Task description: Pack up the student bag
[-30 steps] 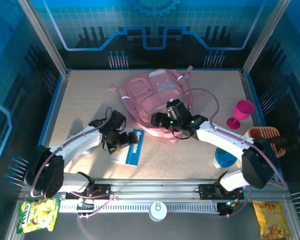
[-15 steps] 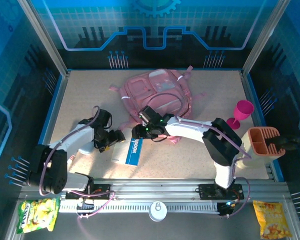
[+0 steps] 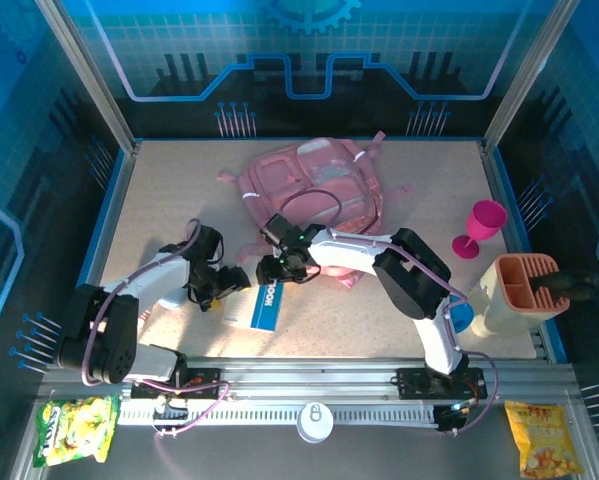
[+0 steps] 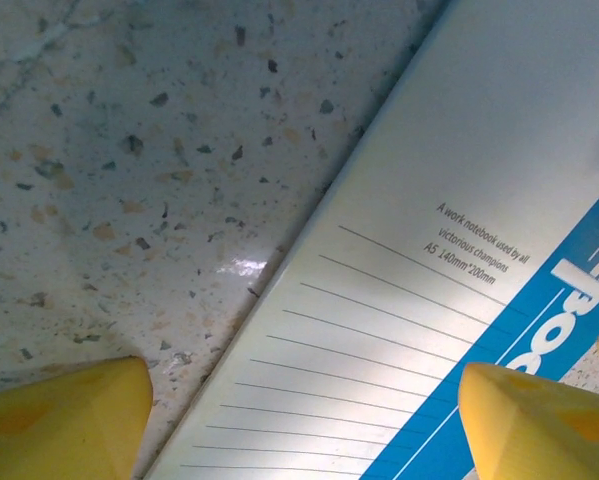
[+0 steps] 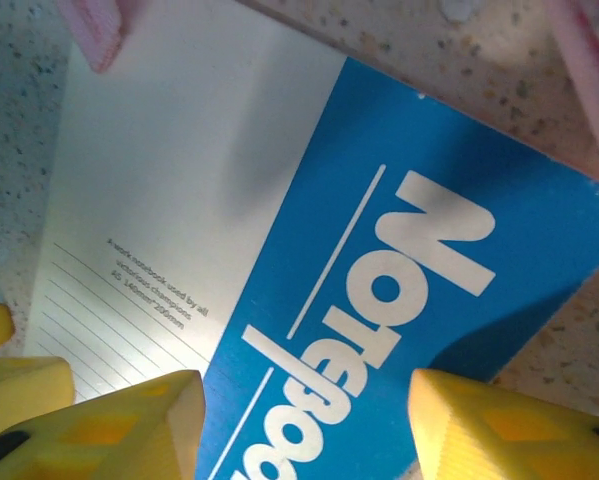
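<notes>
The student bag (image 3: 314, 190), a soft pink backpack, lies flat at the back middle of the table. In front of it a white and blue notebook (image 3: 260, 304) lies flat on the table top. My left gripper (image 3: 230, 283) hangs open at the notebook's left edge, one yellow fingertip (image 4: 54, 420) over bare table and the other over the notebook (image 4: 379, 300). My right gripper (image 3: 280, 268) is open too, low over the blue cover of the notebook (image 5: 429, 230), its fingers (image 5: 114, 430) apart and holding nothing. Pink bag fabric (image 5: 94, 25) shows at the notebook's far corner.
A magenta goblet (image 3: 482, 225) stands at the right, with a tan pencil holder (image 3: 524, 290) and a blue round thing (image 3: 461, 316) nearer the front right. Snack bags (image 3: 74, 428) (image 3: 544, 435) lie beyond the front rail. Blue walls (image 3: 109, 215) bound the table.
My right arm has swung left from the bag's front down to the notebook, its jaws narrowing. My left gripper has shifted a little left along the notebook's edge.
</notes>
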Tool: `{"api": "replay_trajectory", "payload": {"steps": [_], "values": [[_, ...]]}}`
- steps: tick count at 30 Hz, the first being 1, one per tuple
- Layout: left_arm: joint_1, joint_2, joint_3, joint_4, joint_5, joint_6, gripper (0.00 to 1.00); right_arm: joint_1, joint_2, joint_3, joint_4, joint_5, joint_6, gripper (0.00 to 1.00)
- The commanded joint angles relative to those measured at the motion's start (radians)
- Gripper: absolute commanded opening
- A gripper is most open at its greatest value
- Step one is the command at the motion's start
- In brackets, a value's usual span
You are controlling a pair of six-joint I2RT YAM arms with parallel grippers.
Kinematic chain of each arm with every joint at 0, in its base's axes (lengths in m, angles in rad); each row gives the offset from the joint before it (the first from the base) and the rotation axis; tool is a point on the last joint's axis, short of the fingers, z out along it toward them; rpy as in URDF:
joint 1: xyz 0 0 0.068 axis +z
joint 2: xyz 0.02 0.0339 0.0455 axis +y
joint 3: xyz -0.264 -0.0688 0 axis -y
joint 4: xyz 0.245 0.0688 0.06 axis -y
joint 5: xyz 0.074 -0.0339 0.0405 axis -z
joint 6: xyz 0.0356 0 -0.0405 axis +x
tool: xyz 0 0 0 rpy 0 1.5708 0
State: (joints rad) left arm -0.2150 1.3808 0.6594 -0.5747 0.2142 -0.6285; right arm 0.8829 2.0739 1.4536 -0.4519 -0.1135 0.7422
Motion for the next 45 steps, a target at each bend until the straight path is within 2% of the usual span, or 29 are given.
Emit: {"api": "replay_trajectory", "payload": {"steps": [1, 6, 12, 14, 16, 19, 22, 32, 45], "values": [[-0.055, -0.004, -0.042, 0.003, 0.147, -0.029, 0.79, 0.011, 0.054, 0.039, -0.059, -0.002, -0.029, 0.58], [-0.129, -0.046, -0.069, 0.018, 0.174, -0.091, 0.76, 0.011, 0.076, 0.062, -0.064, 0.002, -0.034, 0.59], [-0.168, -0.085, -0.092, 0.054, 0.212, -0.14, 0.72, 0.011, 0.052, 0.057, -0.065, 0.018, -0.037, 0.59], [-0.168, -0.099, -0.087, 0.049, 0.199, -0.14, 0.72, 0.01, 0.034, 0.045, -0.059, 0.024, -0.035, 0.58], [-0.165, -0.11, -0.072, 0.017, 0.144, -0.131, 0.7, 0.009, 0.011, 0.03, -0.047, 0.021, -0.034, 0.5], [-0.14, -0.12, -0.052, -0.042, 0.042, -0.128, 0.61, 0.008, -0.029, 0.0, -0.006, -0.005, -0.034, 0.43], [-0.094, -0.13, -0.059, -0.044, 0.022, -0.127, 0.57, 0.008, -0.041, -0.008, -0.008, -0.025, -0.034, 0.41], [-0.063, -0.069, -0.076, 0.041, 0.061, -0.13, 0.57, 0.01, -0.006, -0.026, -0.045, -0.032, -0.03, 0.42], [-0.063, -0.032, -0.073, 0.102, 0.149, -0.12, 0.49, 0.005, 0.025, -0.025, -0.06, -0.028, -0.029, 0.43]]}}
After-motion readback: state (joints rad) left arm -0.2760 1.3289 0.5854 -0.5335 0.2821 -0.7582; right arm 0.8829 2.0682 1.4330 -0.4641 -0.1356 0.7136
